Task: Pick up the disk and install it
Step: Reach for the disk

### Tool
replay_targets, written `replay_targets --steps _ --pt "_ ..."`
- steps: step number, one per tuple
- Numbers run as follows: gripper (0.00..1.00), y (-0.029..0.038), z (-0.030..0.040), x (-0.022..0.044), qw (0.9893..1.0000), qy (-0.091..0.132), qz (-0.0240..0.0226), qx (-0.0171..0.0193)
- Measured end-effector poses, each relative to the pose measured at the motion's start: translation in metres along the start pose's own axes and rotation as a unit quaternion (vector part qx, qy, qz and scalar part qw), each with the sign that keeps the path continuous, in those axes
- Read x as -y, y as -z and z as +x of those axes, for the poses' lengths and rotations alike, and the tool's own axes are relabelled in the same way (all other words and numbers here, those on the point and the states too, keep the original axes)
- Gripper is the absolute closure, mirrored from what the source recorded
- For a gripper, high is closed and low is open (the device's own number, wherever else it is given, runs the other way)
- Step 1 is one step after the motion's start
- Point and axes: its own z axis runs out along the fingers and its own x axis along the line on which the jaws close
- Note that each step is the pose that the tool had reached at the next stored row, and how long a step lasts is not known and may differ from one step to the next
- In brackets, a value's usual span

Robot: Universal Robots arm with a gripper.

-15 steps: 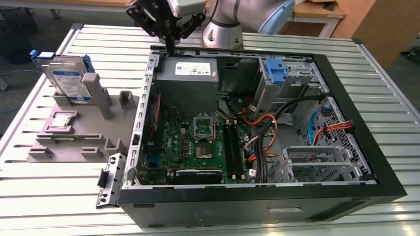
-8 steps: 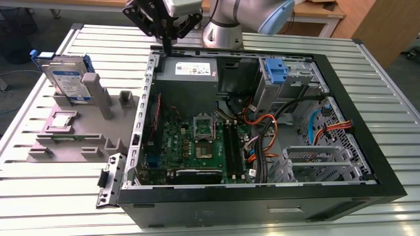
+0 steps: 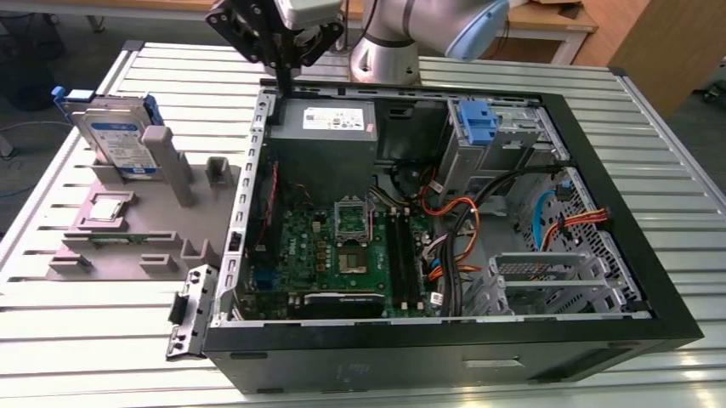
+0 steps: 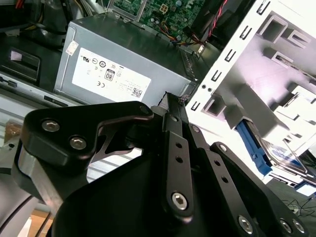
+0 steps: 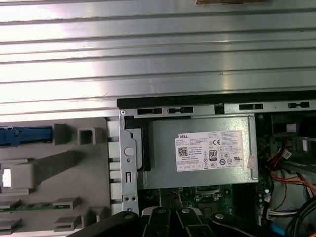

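disk [image 3: 119,140] stands upright in a slot of the grey fixture [image 3: 148,223] on the bench [image 3: 102,340], exterior view's left. open pc case [image 3: 454,340] holds power supply [image 3: 323,127] and motherboard [image 3: 340,246]. tool [image 3: 284,78] fingers together, empty, above the case corner by the power supply.

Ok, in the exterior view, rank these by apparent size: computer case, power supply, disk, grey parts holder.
1. computer case
2. grey parts holder
3. power supply
4. disk
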Motion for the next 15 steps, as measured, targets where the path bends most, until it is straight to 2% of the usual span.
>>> replay_targets --steps 15 --pt "0.9 -0.0007 0.009 0.0005 1.0 0.0 0.0 -0.0001"
